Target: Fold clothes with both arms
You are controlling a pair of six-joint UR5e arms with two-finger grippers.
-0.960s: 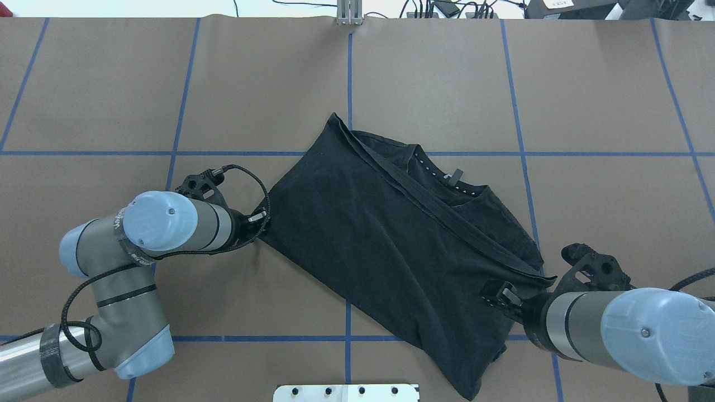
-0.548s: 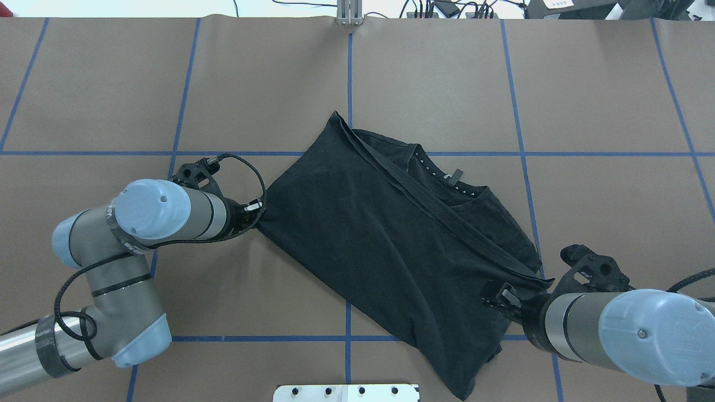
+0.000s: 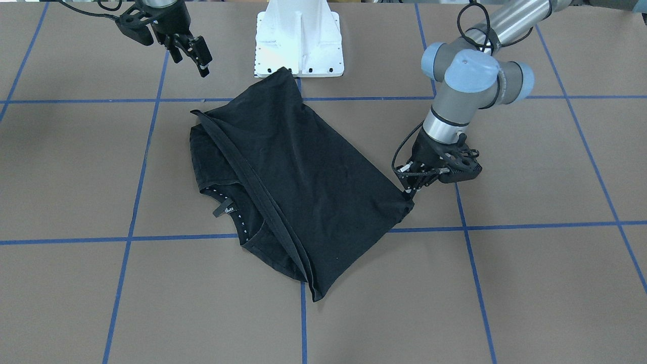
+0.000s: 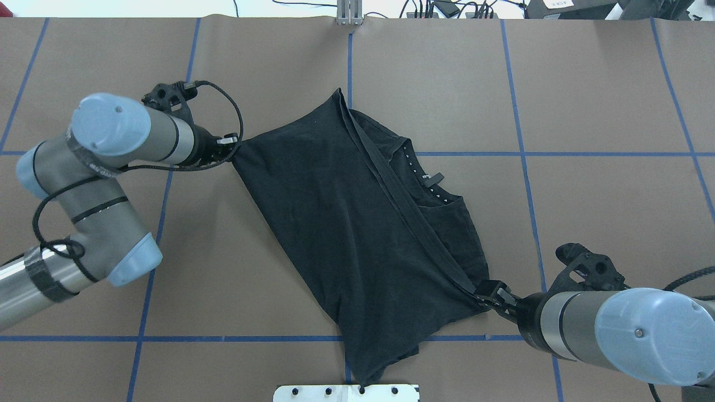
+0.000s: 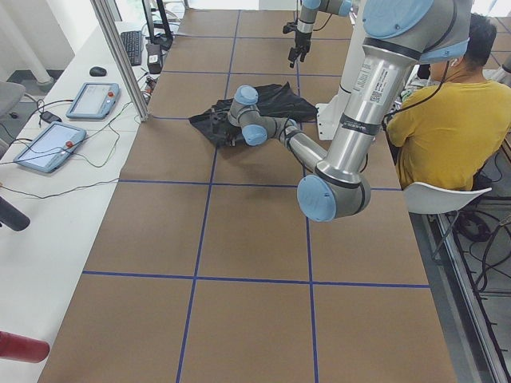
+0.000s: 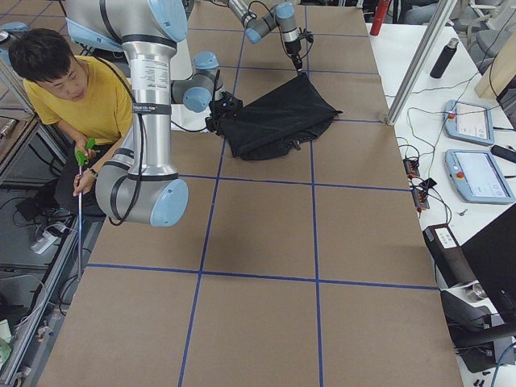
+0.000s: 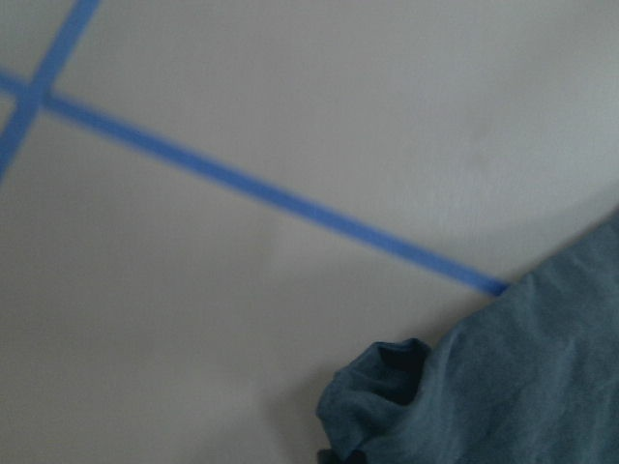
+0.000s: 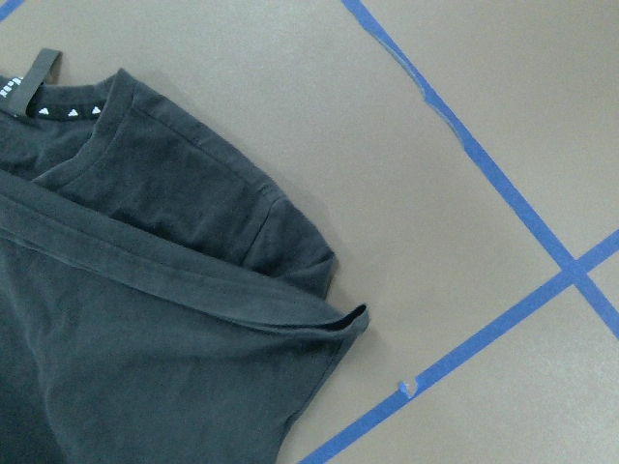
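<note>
The black T-shirt (image 4: 346,223) lies folded over on the brown table, its neck print (image 4: 424,178) showing on the right half. My left gripper (image 4: 233,146) is shut on the shirt's left corner, raised above the table (image 3: 408,194); the left wrist view shows bunched fabric (image 7: 387,387) at its bottom edge. My right gripper (image 3: 192,50) hangs open above the table with nothing in it. From overhead it (image 4: 494,293) sits beside the shirt's near right corner. That corner (image 8: 353,321) lies flat on the table.
The white base mount (image 3: 298,40) stands at the robot's edge, and the shirt's near tip reaches it (image 4: 357,388). A person in a yellow shirt (image 5: 447,120) sits beside the table. Tablets (image 6: 472,121) lie on the side bench. Blue tape lines grid the table.
My left gripper has pulled the shirt corner away from the robot and further left. The whole shirt slid that way, its right corner drawing back from under the right gripper, which hardly moved.
</note>
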